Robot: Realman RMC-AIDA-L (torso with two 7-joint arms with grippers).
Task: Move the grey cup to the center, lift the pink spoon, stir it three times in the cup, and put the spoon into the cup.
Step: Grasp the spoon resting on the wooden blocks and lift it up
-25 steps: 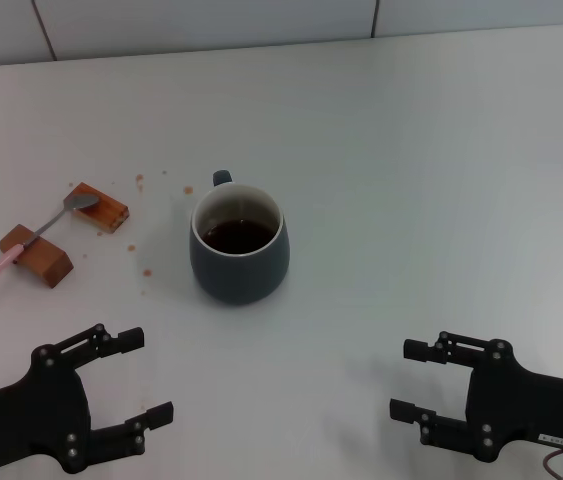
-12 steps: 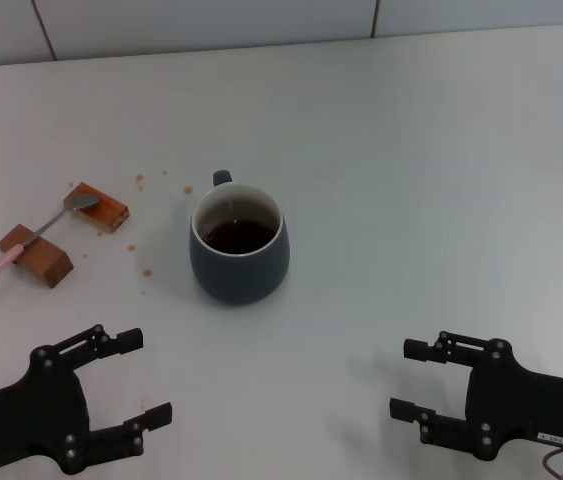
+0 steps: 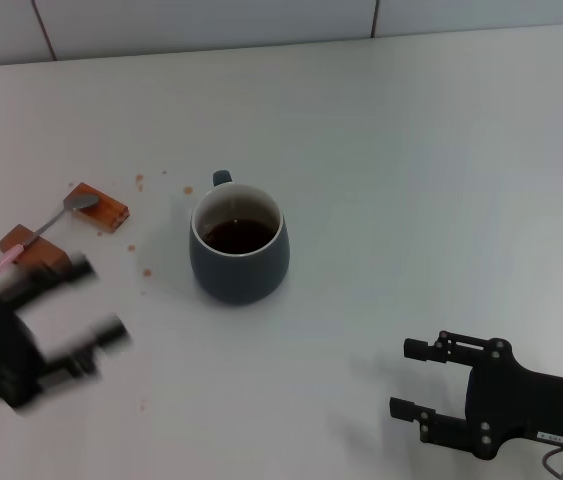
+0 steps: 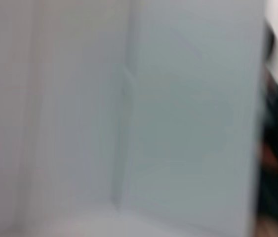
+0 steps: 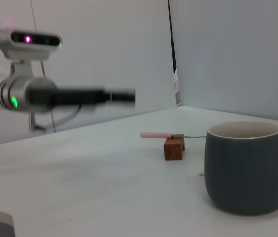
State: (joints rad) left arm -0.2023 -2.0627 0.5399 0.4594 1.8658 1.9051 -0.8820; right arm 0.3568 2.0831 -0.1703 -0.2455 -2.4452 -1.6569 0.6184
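The grey cup [image 3: 239, 262] stands at the table's middle left with dark liquid inside, its handle at the far side. It also shows in the right wrist view [image 5: 242, 170]. The pink spoon [image 3: 33, 235] lies across two brown wooden blocks, left of the cup, bowl on the farther block; its pink handle shows in the right wrist view [image 5: 154, 134]. My left gripper [image 3: 94, 303] is open and motion-blurred, just this side of the nearer block, with nothing in it. My right gripper [image 3: 403, 378] is open and empty near the front right.
The two wooden blocks [image 3: 101, 208] [image 3: 39, 251] lie left of the cup. Brown crumbs [image 3: 143, 258] dot the table between the blocks and the cup. A tiled wall [image 3: 261, 25] runs along the table's far edge. The left wrist view is a blur.
My left gripper has moved away from the front edge, forward and left toward the spoon and blocks, and is blurred by motion. The cup, spoon and right arm have not moved.
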